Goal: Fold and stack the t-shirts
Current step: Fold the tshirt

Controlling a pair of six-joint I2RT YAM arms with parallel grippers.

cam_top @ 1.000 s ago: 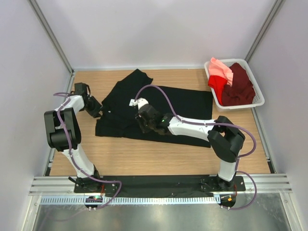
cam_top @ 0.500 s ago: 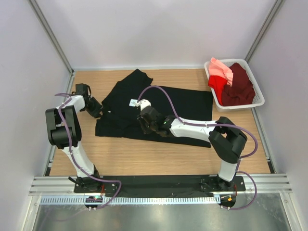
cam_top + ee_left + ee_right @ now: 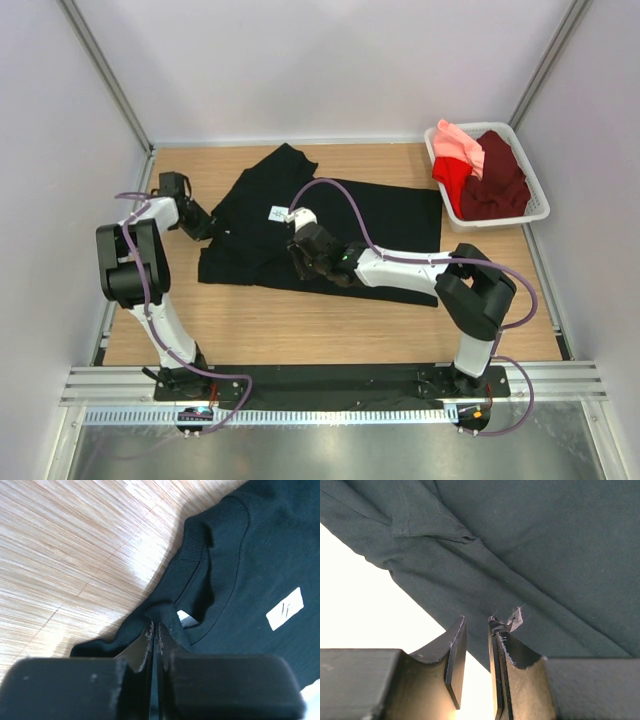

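While the black t-shirt lies spread across the middle of the table, the step in hand is judged to be the folding of this shirt; no stack exists yet. At the left, the left gripper has its fingers pressed together on the shirt's edge just beside the collar. The left wrist view shows a ridge of black cloth pinched between them, with the white label further right.

Near the shirt's middle, the right gripper sits low over the cloth with its jaws slightly parted. The right wrist view shows light through the gap and no cloth in it.

At the far right, the basket holds the salmon-pink t-shirt, the red t-shirt and the maroon t-shirt, all unfolded.

The next move probably calls for the right gripper to open wider before it can close on a layer of cloth. Both arms should then lift and carry the edge over together, since a one-sided pull would likely skew the fold.
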